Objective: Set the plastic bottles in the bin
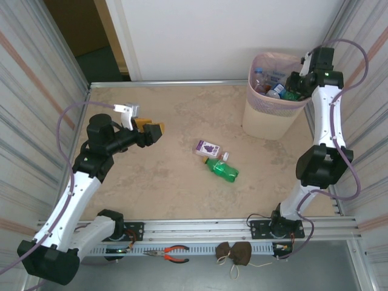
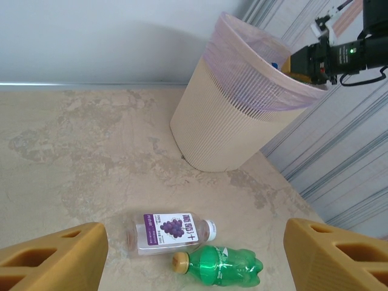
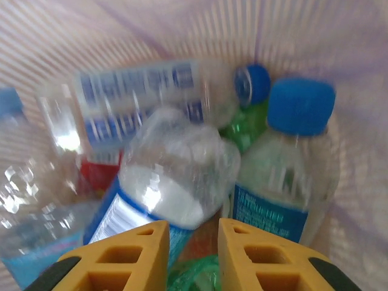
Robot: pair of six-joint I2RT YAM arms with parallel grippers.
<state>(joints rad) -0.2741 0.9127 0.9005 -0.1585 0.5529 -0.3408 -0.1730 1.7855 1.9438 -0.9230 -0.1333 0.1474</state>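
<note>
**Right arm over the bin, two bottles left on the surface**

Surface [image 1: 170,182]: pale stone-look, mostly bare. The bin [image 1: 267,124] stands at the far right corner, upright, with its pink liner folded over the rim. Inside it is a heap of plastic bottles [image 3: 176,176], clear ones with blue labels and blue caps, some green underneath (count not readable, blurry).

Two bottles are not binned and lie on their sides mid-surface, well apart from the bin:
- purple-label bottle [image 1: 208,148], clear, white cap, the farther of the two
- green bottle [image 1: 222,170], tan cap, just near of it; they are side by side and may be touching, can't tell

Right fingers [image 3: 127,254]: down inside the bin mouth above the heap, slightly apart with nothing between them. Left fingers [image 2: 54,254]: spread wide and empty, hovering at the left and pointed toward the two loose bottles.

Step in hand, as I judge it: the right arm's drop looks finished, so the next job is getting it out and fetching another bottle.

To do it well:
- Lift the right arm straight up, clear of the liner and rim, before swinging away.
- Take one bottle at a time, with the fingers straddling the middle of the body across its width.
- Come straight down; a sideways nudge would send either round bottle rolling into its neighbour.
</note>
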